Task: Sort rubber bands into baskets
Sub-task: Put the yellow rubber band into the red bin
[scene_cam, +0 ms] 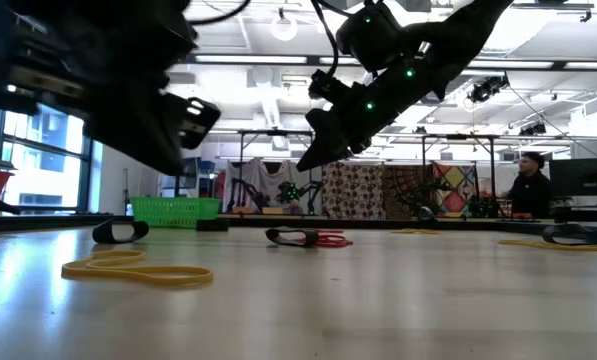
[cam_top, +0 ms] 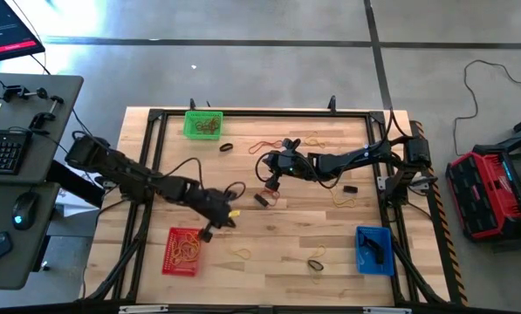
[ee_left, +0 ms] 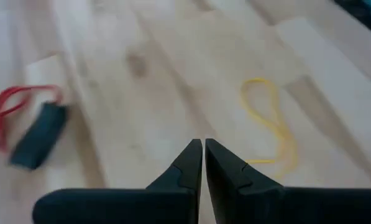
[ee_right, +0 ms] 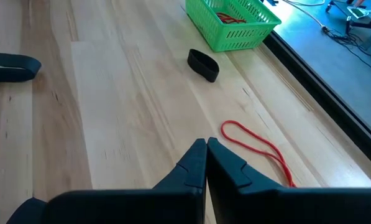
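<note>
On the wooden table (cam_top: pixel 286 235), the red basket (cam_top: pixel 182 249) was the landmark, at the near left. Above its far right corner hung the left gripper (cam_top: pixel 209 232), fingers pressed together and holding nothing. Farther off, toward the table's middle, the right gripper (cam_top: pixel 270 182) was also closed and empty. Well beyond the red basket stood the green basket (cam_top: pixel 202 124); to the red basket's right was the blue basket (cam_top: pixel 374 249). Between them lay scattered rubber bands (cam_top: pixel 239 253).
</note>
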You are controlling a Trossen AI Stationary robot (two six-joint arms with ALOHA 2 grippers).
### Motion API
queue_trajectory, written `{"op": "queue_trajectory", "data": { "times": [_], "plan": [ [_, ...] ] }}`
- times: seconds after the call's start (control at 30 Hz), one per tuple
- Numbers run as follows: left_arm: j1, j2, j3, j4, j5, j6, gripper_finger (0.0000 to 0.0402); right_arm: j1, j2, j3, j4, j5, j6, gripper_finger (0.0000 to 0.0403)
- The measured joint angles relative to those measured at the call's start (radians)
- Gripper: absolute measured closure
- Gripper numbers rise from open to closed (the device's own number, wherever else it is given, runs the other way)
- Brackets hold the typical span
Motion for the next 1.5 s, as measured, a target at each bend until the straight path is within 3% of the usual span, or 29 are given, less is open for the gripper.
{"op": "queue_trajectory", "data": {
  "times": [0.33,0.73,1.0,1.27,1.5],
  "plan": [
    [-0.071,0.006,0.0,0.004,-0.016,0.025,0.0384,0.0,0.0,0.0,0.0,0.0,0.0,0.0403],
    [-0.116,0.112,0.0,0.007,-0.09,0.075,0.0329,0.0,0.0,0.0,0.0,0.0,0.0,0.0403],
    [-0.102,0.179,0.001,0.012,-0.133,0.004,0.031,0.0,0.0,0.0,0.0,0.0,0.0,0.0403],
    [-0.101,0.208,0.005,0.018,-0.148,-0.055,0.0317,0.0,0.0,0.0,0.0,0.0,0.0,0.0403],
    [-0.105,0.206,0.004,0.016,-0.143,-0.039,0.0378,0.0,0.0,0.0,0.0,0.0,0.0,0.0403]
  ]
}}
